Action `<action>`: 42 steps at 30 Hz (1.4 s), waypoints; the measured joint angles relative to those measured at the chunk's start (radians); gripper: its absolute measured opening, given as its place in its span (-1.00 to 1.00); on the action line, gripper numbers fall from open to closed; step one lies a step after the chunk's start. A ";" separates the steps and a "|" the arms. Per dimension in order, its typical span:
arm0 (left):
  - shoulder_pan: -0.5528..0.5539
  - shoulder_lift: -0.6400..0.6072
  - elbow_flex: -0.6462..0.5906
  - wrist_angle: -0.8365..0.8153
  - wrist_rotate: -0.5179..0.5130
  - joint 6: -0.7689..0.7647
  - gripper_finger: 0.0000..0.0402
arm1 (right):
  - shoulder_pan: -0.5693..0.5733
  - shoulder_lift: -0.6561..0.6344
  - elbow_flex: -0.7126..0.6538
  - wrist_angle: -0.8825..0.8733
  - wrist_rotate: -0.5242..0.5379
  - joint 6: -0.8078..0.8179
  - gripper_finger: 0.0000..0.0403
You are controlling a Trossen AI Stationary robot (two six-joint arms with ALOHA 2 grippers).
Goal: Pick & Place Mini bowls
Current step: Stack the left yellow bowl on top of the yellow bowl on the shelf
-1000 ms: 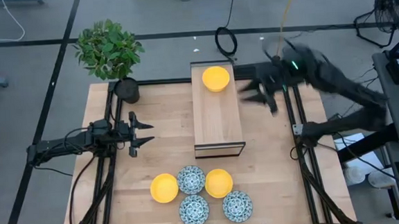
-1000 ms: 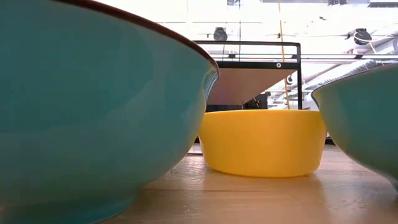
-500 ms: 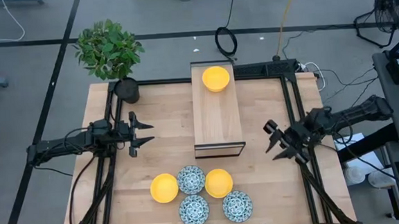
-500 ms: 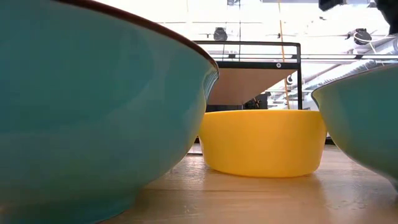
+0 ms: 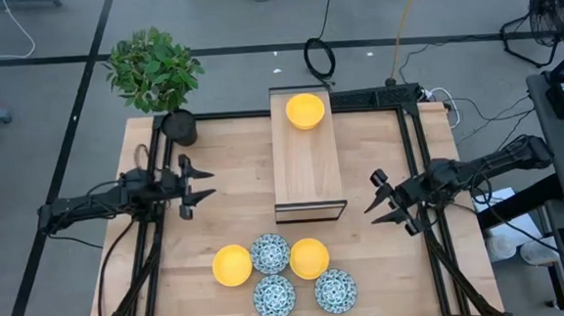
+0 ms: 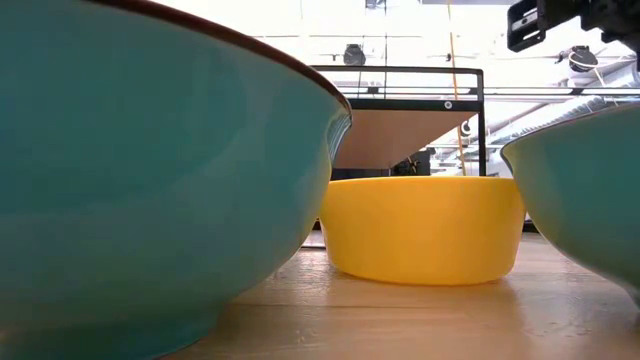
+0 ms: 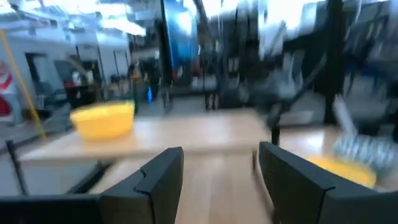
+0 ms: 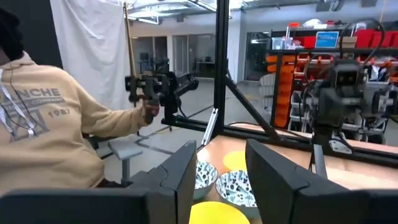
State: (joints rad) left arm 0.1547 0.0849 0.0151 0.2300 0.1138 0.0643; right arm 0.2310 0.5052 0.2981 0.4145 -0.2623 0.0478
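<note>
three yellow bowls; three floral bowls

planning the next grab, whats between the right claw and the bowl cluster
Only bare tabletop in the high view: the open right claw hovers clear of the nearest yellow bowl.

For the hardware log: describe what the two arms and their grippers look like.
Both arms are dark, slender and jointed, with thin black cables running along them. The left gripper and right gripper each end in two black, angular, pointed jaws. No markings are readable.
</note>
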 joint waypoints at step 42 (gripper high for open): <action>-0.345 0.868 0.568 -0.875 -0.040 -0.691 0.06 | 0.000 0.011 -0.030 0.107 0.006 0.011 -0.38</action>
State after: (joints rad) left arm -0.1906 0.9529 0.5831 -0.6448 0.0740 -0.6264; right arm 0.2310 0.5167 0.2684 0.5220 -0.2558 0.0586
